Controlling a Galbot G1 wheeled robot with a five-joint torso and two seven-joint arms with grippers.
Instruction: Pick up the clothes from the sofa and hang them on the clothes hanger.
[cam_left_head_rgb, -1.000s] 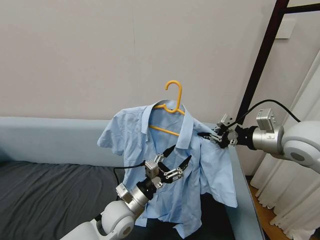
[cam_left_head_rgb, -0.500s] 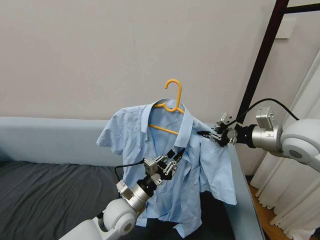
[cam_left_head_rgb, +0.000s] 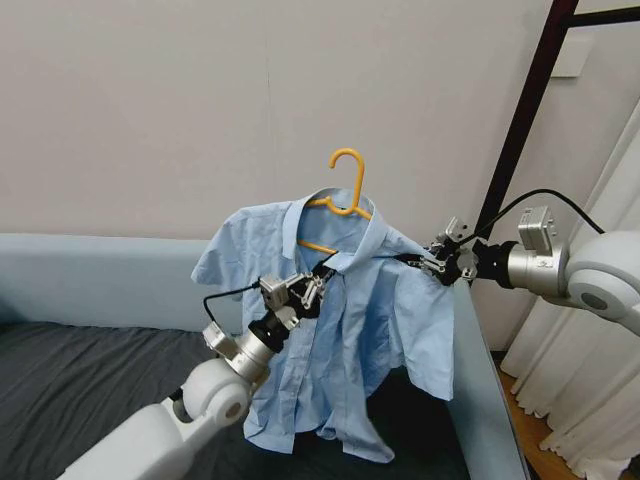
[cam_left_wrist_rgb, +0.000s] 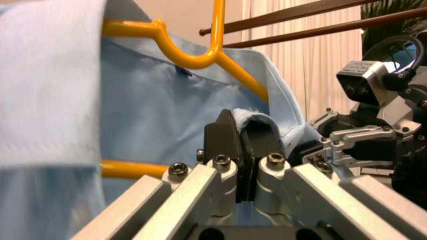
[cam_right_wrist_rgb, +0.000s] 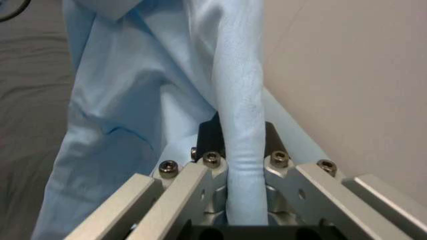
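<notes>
We saw the sofa (cam_left_head_rgb: 100, 280), pale blue at back and arm, dark grey on the seat, with the hem of the light blue shirt (cam_left_head_rgb: 350, 330) hanging low over that seat.

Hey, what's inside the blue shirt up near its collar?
The yellow hanger: its hook pokes out above the collar, one bar shows in the open neck; its ends are covered by fabric. The left gripper and right gripper each pinch the shirt.
</notes>
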